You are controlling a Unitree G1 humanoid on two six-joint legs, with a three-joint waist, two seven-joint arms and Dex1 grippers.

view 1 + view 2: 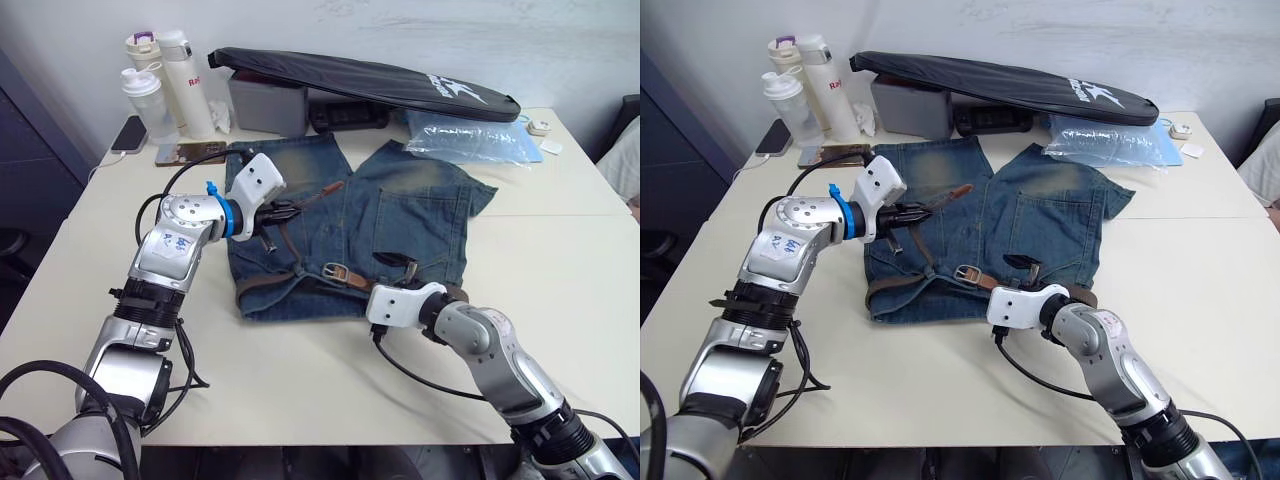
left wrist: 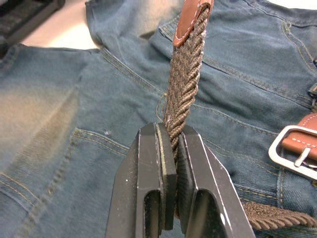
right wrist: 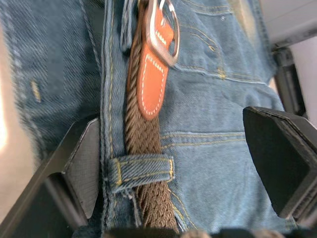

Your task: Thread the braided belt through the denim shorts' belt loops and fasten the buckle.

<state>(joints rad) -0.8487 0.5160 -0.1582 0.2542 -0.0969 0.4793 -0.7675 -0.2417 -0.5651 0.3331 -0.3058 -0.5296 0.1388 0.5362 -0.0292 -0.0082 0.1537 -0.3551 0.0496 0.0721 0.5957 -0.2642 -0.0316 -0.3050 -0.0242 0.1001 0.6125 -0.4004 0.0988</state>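
The denim shorts [image 1: 420,210] lie flat on the table, waistband toward me. The braided belt [image 2: 185,74] runs along the waistband, and its free end rises up over the left leg to the tan tip [image 1: 325,190]. My left gripper [image 1: 280,215] is shut on that free end a little below the tip, holding it above the fabric. The silver buckle [image 1: 340,272] rests mid-waistband. My right gripper [image 3: 173,119] stands open, its fingers straddling the waistband. Between them a belt loop [image 3: 143,171] crosses the belt, and the buckle [image 3: 163,27] lies just beyond.
Bottles [image 1: 185,85] and a phone [image 1: 130,133] stand at the back left. A long black bag [image 1: 360,80] over a grey box [image 1: 265,105] and a plastic bag [image 1: 470,140] line the back. Bare table [image 1: 560,260] lies to the right.
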